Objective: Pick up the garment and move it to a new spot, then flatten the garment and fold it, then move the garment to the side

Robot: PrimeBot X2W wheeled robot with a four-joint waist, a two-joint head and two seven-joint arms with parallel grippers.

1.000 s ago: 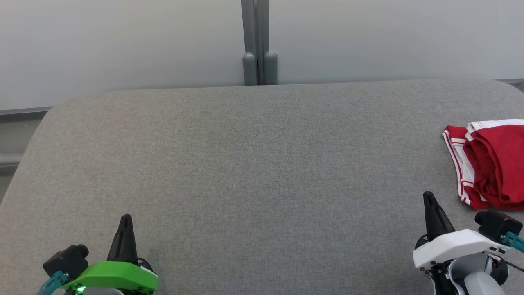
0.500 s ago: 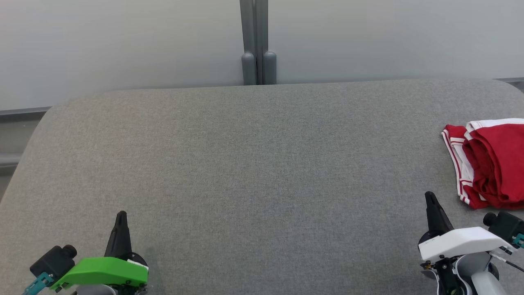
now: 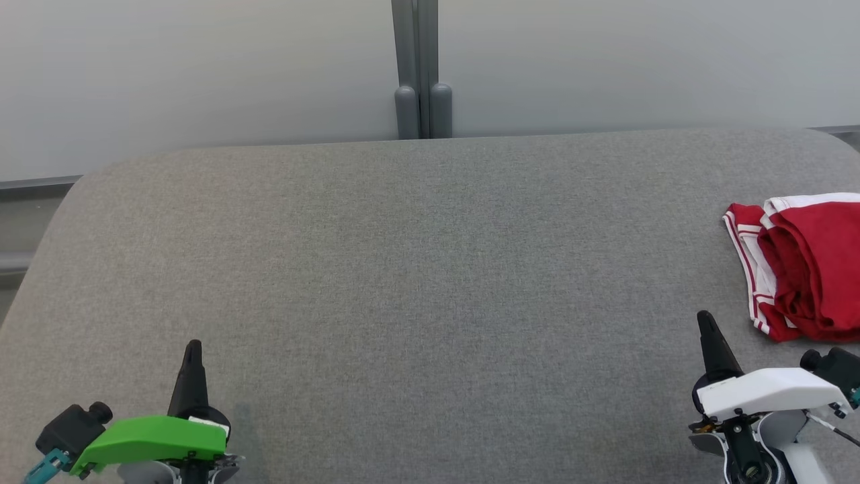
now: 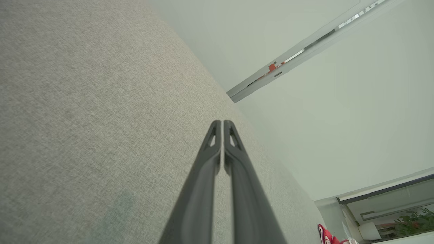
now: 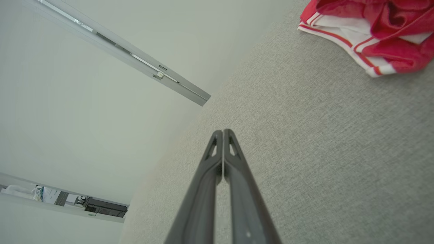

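- Jaws on both arms are closed tight with nothing between them.
- At the lower left of the head view, the left gripper [image 3: 193, 345] points up the picture from under its green cover [image 3: 154, 437]. It sits above the grey fabric surface [image 3: 430, 255]. In the left wrist view its 2 dark fingers [image 4: 203, 189] meet at the tips.
- Behind the middle of the far edge of the surface, a grey post [image 3: 416, 67] stands against the pale wall [image 3: 201, 74].
- At the lower right of the head view, the right gripper [image 3: 703, 316] points up from under its white cover [image 3: 766, 393]. Its 2 fingers [image 5: 244, 196] are pressed together in the right wrist view.
- The red garment [image 3: 813, 269] has white striped trim and lies folded on the surface at the far right, cut off by the picture's edge. It is near the right gripper, up and to the right of its tip, and not touching it. It is well apart from the left gripper.
- In the right wrist view the garment [image 5: 383, 20] lies at the upper right. In the left wrist view a small corner of it [image 4: 326, 235] shows at the bottom edge.
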